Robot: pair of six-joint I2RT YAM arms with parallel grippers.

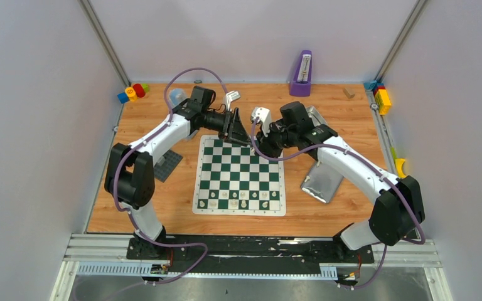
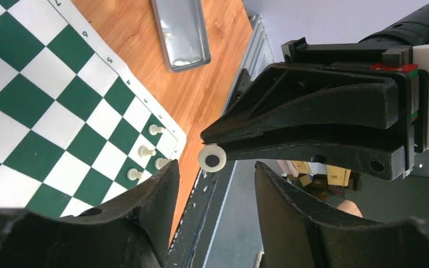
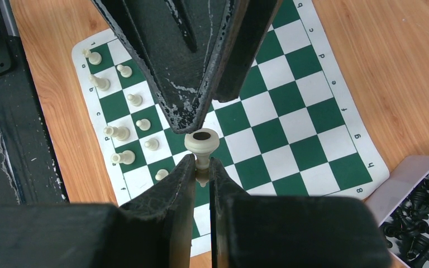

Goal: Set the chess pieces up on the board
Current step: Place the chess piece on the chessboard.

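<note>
Wooden table (image 1: 163,213) filled the middle of the top view, with grey walls on three sides. The left arm (image 1: 163,135) and the right arm (image 1: 351,166) both reached toward upper centre and met over the far edge of the board (image 1: 238,169).

The board, a green-and-white checked mat, lay flat at the centre of the table. A silver metal tray lay just right of it. In the right wrist view, lower right, a separate grey box held black chess pieces (image 3: 419,218). A dark grey plate (image 1: 168,164) sat left of the board, partly under the left arm. A purple upright object (image 1: 302,74) stood at the table's far edge. Coloured blocks (image 1: 132,93) lay in the upper left corner.

Right gripper (image 3: 202,163): fingers nearly together, clamped on the stem of one cream chess piece (image 3: 201,140). The piece was carried in the air above the board, its round base facing the left gripper.

Left gripper (image 2: 217,167): fingers stood clearly apart, with nothing clasped between them. In the left wrist view the held piece sat just beyond its fingertips, level with the gap. Whether a fingertip touched the base could not be told.

Most other cream pieces (image 1: 233,204) stood in the two rows along the board's bottom edge in the top view. Some squares there were unfilled.
</note>
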